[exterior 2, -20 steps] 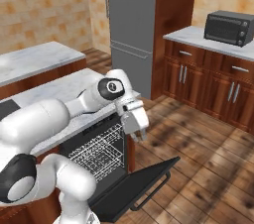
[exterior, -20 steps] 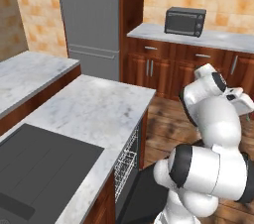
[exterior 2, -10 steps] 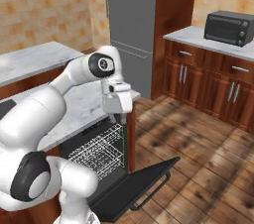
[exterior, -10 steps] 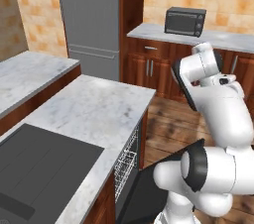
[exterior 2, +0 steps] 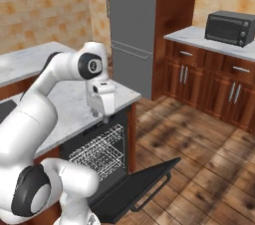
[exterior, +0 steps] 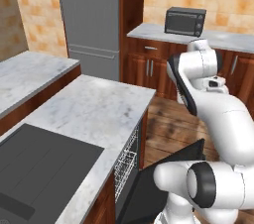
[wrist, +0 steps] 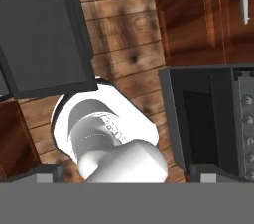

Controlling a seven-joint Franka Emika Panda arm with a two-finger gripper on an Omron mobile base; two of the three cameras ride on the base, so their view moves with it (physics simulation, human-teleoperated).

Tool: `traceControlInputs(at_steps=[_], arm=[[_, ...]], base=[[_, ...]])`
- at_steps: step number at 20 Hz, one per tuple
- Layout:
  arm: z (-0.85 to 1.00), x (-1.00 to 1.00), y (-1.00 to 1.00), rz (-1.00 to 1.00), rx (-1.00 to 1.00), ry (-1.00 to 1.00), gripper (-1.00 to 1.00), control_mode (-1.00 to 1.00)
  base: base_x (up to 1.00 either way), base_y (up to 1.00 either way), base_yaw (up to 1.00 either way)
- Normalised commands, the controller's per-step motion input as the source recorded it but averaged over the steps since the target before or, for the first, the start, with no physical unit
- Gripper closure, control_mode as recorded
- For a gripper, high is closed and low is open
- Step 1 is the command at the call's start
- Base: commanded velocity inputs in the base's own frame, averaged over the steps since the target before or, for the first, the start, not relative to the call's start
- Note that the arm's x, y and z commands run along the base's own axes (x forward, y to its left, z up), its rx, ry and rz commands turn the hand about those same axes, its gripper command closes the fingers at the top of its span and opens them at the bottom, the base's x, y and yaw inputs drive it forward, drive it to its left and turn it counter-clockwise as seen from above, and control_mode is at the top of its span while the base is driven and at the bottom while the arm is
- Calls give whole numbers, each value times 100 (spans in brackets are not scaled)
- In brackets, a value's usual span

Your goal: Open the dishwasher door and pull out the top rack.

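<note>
Black and flat, the dishwasher door (exterior 2: 132,189) already stands swung partly down over the wooden floor (exterior 2: 209,159), its bar handle (exterior 2: 152,192) at the outer edge, so by my reading the first half of the task is done and the rack pull is the step in hand. Inside the open cavity under the marble counter (exterior 2: 69,104), the top rack (exterior 2: 99,145) sits as a white wire grid, apparently not yet drawn out past the cabinet front, though I cannot tell exactly how far in it stands; from the left side its edge (exterior: 125,161) shows just beneath the counter lip. I see no dishes in the rack, and the thin wires are too fine to say more. The gripper (exterior 2: 99,115) hangs above the dishwasher opening at about counter-edge height, pointing down, jaws spread to their widest and holding nothing. The next move, as I judge it, calls for lowering the hand to the rack's front rail, setting the fingers around a wire and drawing straight outward over the lowered door, keeping clear of the counter edge. Farther off, a dark toaster oven (exterior 2: 230,28) rests on the far counter, its door closed, contents unseen, beside the tall grey fridge (exterior 2: 132,30).
</note>
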Motion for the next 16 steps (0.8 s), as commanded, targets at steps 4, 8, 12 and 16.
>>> traceControlInputs(at_steps=[4,8,12,16], arm=[[0,0,8,0,1,0,-100,-100],[-6,-14,2,0,0,0,-100,100],[0,0,0,0,0,0,-100,100],[0,0,0,0,0,0,-100,100]], base=[[0,0,0],[-18,0,0],[-96,-10,0],[-61,-19,0]])
